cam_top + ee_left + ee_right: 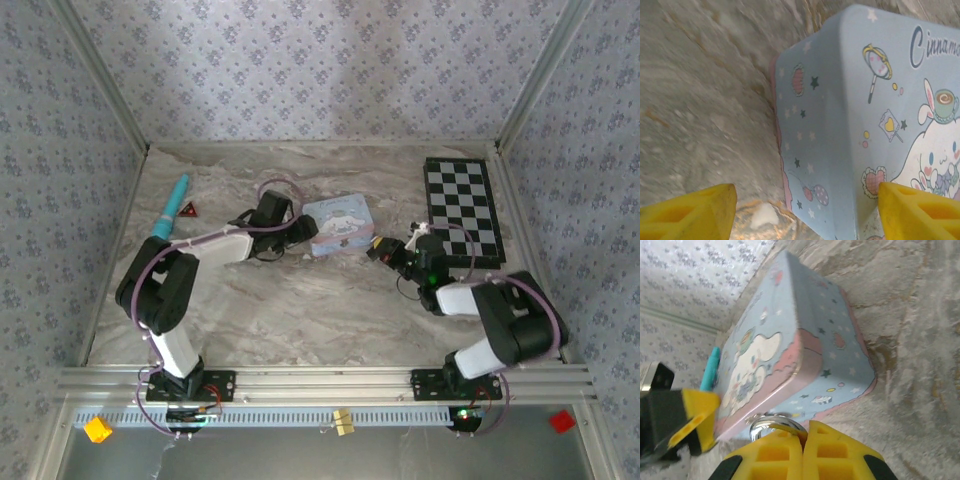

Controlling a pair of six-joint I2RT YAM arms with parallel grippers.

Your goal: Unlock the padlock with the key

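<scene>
The left gripper [807, 200] is released, its yellow fingers straddling a corner of the blue tin [815, 325]. The tin lies between both arms. The right gripper [804, 429] is clenched at the opposite end. The padlock [771, 424] shows its silvery loop at those tips, body hidden.

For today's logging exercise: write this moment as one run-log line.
left gripper open, straddling tin edge | right gripper shut, silvery ring at tips

On the bench [300, 310] we find the tin [340, 225] midway, left gripper [300, 232] at its left end, right gripper [380, 248] at its right, checkerboard [462, 210] farther right, pen [170, 210] far left.
</scene>
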